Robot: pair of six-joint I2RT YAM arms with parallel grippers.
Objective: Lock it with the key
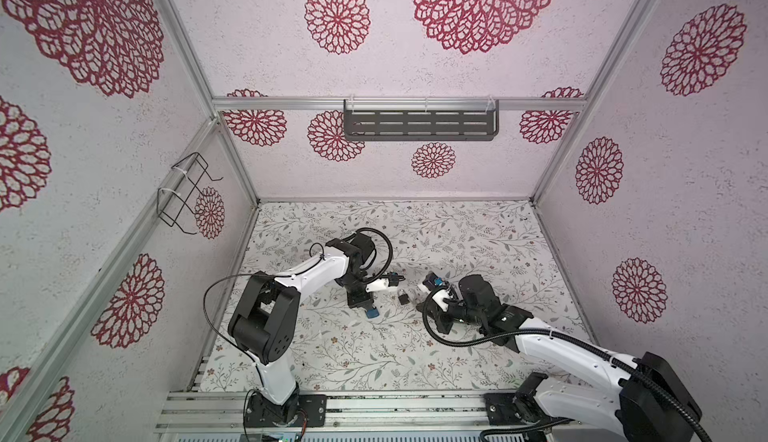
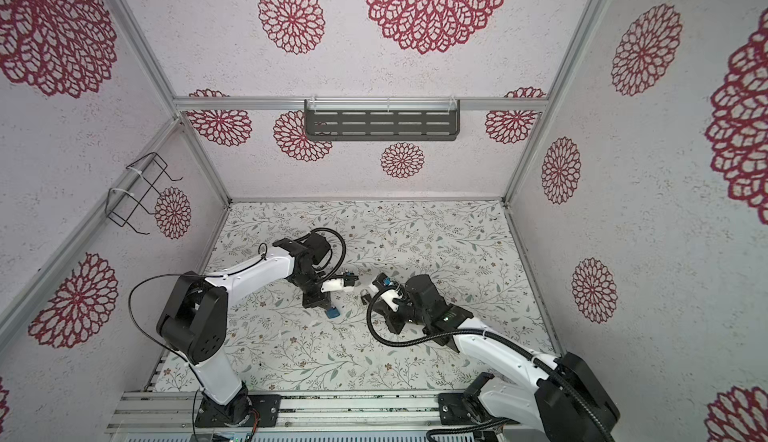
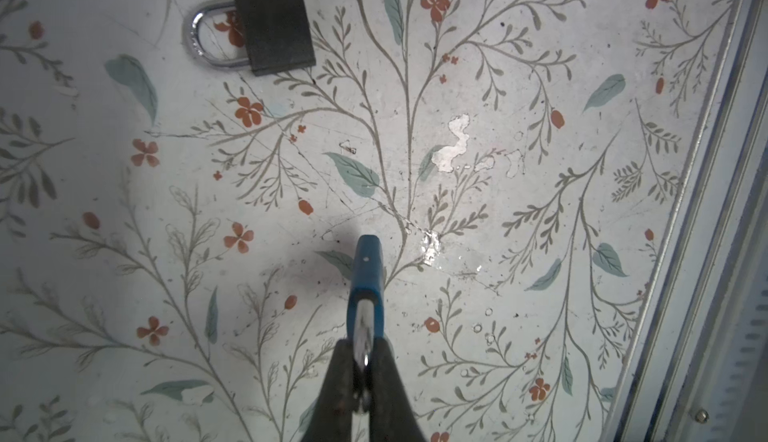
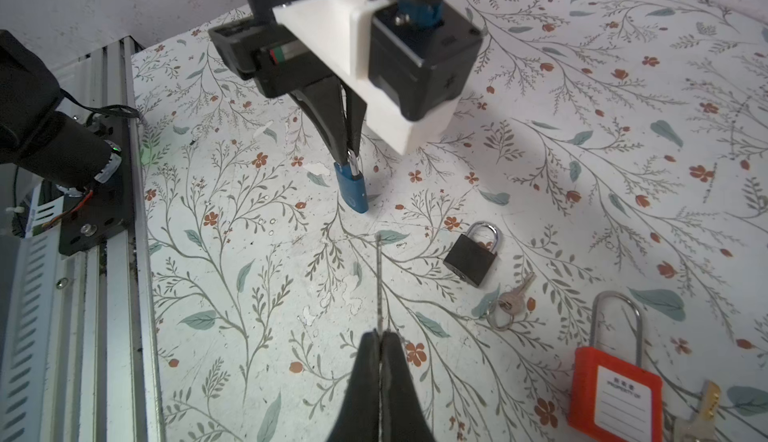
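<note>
1. Left gripper (image 3: 363, 352), also seen from the right wrist camera (image 4: 348, 151): jaws nearly together, pinched on the silver shackle of item 2.
2. Blue padlock (image 3: 365, 269) (image 4: 352, 188): hangs body-down from the left gripper, slightly tilted and close over the table (image 4: 582, 128). Whether it touches the surface cannot be told, nor whether the shackle is latched. It shows in both top views (image 1: 371, 313) (image 2: 331, 313).
3. Right gripper (image 4: 380, 336): jaws pressed together on item 4.
4. Key (image 4: 379, 282): seen edge-on as a thin metal blade sticking out past the fingertips. It points roughly toward the blue padlock but is well apart from it.
5. Black padlock (image 4: 471, 255) (image 3: 270, 24): lies flat and loose on the table, between the two grippers.
6. Small key on a ring (image 4: 511, 300): just beside the black padlock, loose.
7. Red safety padlock (image 4: 615, 394): has a long shackle, lies flat, near the frame edge.
8. Brass-coloured key (image 4: 706, 406): next to the red safety padlock, partly cut off by the frame.

Progress, as judged:
- Done: lock and key are each in a grip.
- Left to do: set down the padlock and the key. The key has most likely been turned and pulled out already, so the task looks to be near its end.
</note>
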